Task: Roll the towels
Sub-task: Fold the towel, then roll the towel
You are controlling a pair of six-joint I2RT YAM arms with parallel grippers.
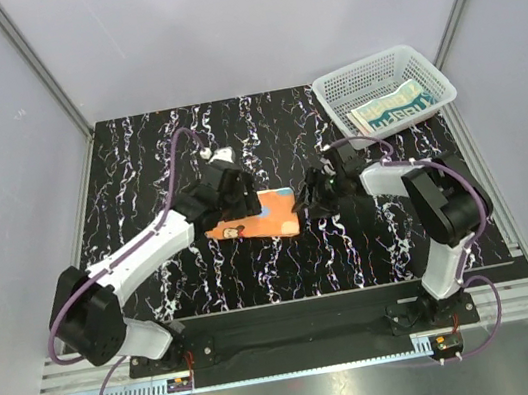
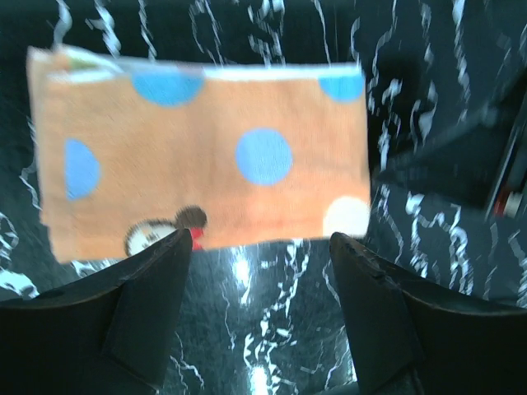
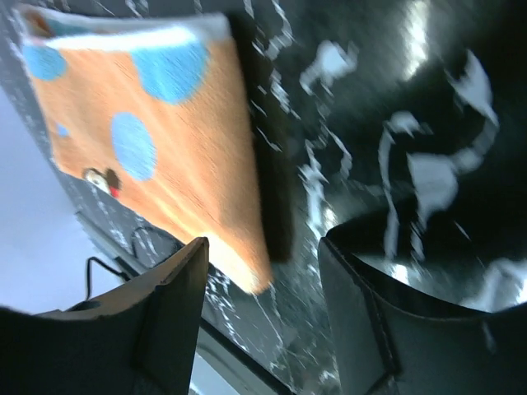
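Orange towel (image 2: 198, 156) just ahead of left end effector (image 2: 262, 247) and right end effector (image 3: 263, 247), both spread, empty: soft, light, probably folded; pinch nearest edge.

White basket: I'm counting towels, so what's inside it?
One cream towel with teal lettering lies inside the white basket. Whatever is beneath that towel is covered and cannot be seen.
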